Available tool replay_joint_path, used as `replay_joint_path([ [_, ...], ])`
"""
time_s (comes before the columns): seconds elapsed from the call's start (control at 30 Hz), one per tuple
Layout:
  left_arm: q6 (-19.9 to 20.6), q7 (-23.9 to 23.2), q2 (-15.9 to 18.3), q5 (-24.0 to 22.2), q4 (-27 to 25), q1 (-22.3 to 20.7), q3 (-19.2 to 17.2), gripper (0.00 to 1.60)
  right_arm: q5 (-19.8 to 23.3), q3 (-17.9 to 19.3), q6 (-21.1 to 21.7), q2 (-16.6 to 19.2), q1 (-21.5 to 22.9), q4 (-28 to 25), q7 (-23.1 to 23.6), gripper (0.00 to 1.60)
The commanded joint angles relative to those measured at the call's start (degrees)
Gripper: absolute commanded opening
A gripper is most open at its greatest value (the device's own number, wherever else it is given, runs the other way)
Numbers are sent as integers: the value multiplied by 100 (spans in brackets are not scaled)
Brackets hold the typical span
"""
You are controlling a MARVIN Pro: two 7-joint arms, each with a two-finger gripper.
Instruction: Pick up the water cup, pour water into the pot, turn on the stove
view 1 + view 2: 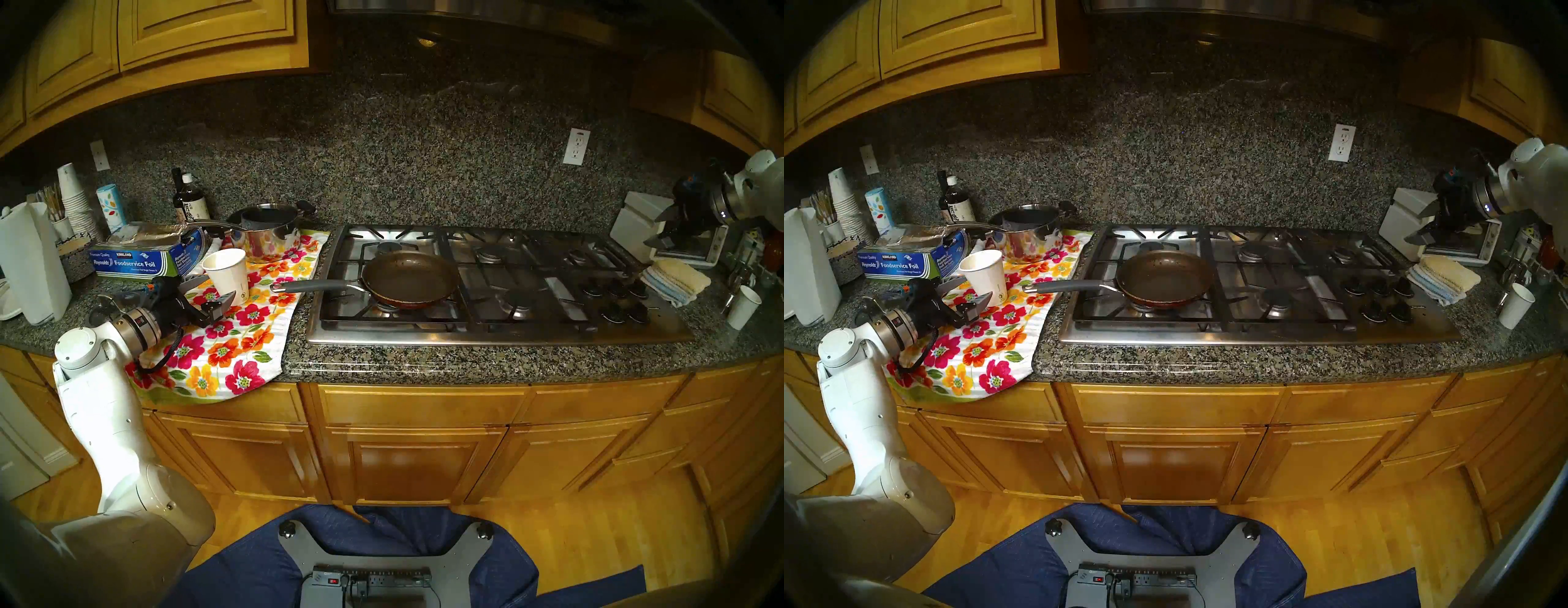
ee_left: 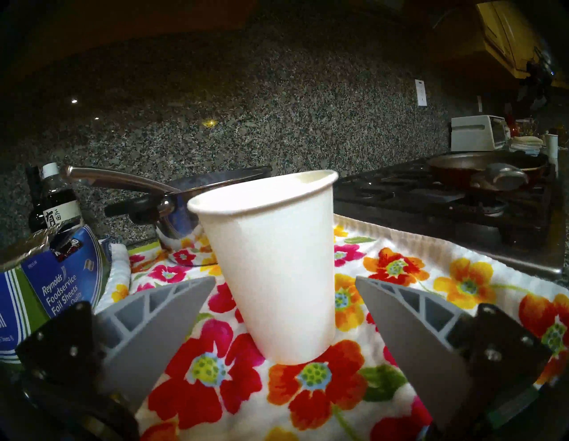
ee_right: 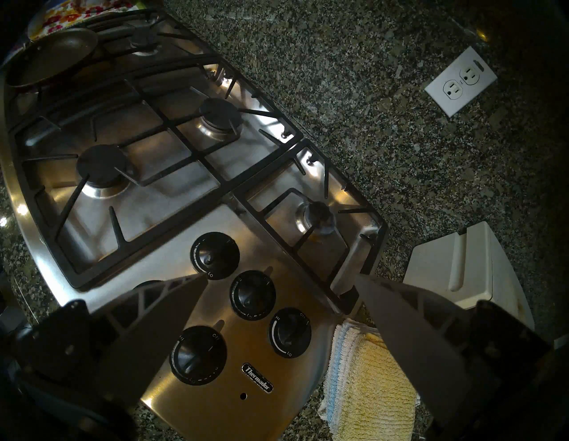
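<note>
The white water cup [image 1: 227, 274] [image 2: 274, 265] stands upright on a flowered towel [image 1: 237, 339], left of the stove [image 1: 488, 288]. My left gripper [image 1: 212, 293] [image 2: 284, 285] is open, its grey fingers [image 2: 172, 311] on either side of the cup's lower part and apart from it. The pot [image 1: 409, 278], a dark frying pan with a long grey handle, rests on the front left burner. My right gripper [image 1: 666, 229] [image 3: 281, 278] hangs open above the stove's right end, over the black knobs [image 3: 252, 294].
A steel saucepan [image 1: 267, 231] and a foil box [image 1: 140, 257] sit just behind the cup. Stacked cups [image 1: 74, 199], paper towels [image 1: 32, 263] and bottles [image 1: 189, 199] crowd the far left. Folded cloths [image 1: 676, 280], a white toaster oven [image 1: 653, 229] and another white cup [image 1: 742, 305] lie right of the stove.
</note>
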Motion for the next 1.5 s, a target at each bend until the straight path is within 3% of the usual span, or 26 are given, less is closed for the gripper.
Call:
replay_joint_path([
  [0.0, -26, 6, 80, -121, -7, -279, 10, 160, 8, -7, -6, -11, 177, 137, -15, 160],
  [1.47, -141, 332, 125, -58, 659, -639, 307, 160, 8, -7, -6, -11, 176, 138, -14, 160],
])
